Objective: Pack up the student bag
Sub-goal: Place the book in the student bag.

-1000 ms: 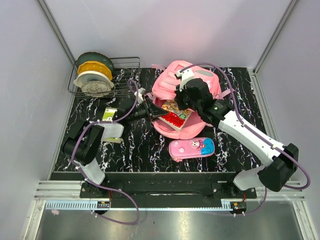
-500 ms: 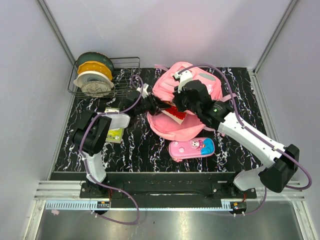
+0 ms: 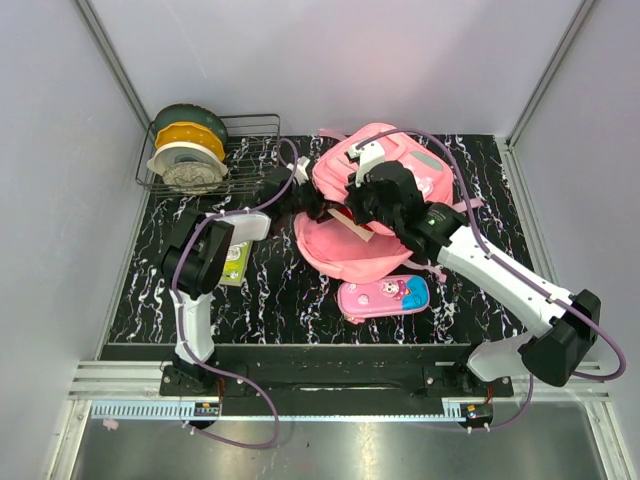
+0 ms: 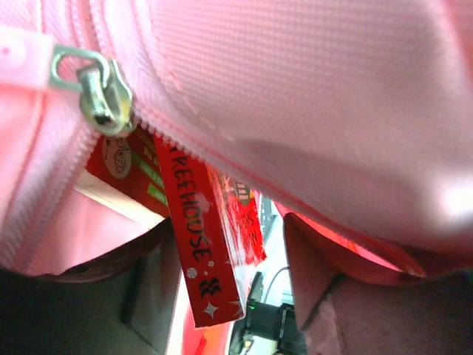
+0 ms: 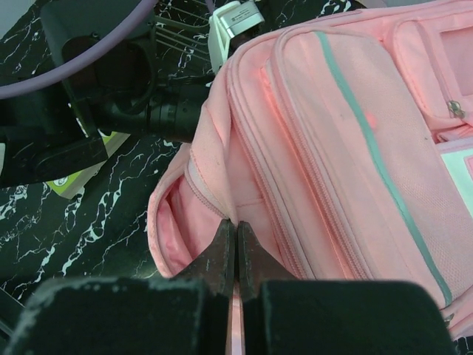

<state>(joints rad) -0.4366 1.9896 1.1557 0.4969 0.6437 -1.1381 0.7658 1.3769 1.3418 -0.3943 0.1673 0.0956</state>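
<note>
Pink fabric pretty much everywhere here. The student bag (image 3: 420, 178) lies at the middle-back of the black marbled table (image 3: 280, 290), with its main compartment gaping open toward the near-left and the flap flopped down in front. The right gripper (image 5: 236, 255) has its two fingers squeezed right together on the edge of the bag's opening, with only a thin sliver of pink between them, so it's pinching the fabric by the zip line. The left gripper (image 3: 310, 203) is poked into the mouth of the bag from the left. Its wrist camera shows a red book (image 4: 201, 244) with "TREEHOUSE" on the spine sitting under the pink lip, and a metal zip pull (image 4: 96, 87) up top. Honestly can't tell if those fingers are clamping the book or are just around it. A small pink-purple pencil case (image 3: 385, 295) lies just in front of the bag, and a wire rack (image 3: 255, 125) with plates (image 3: 187, 150) sits at the far left.
</note>
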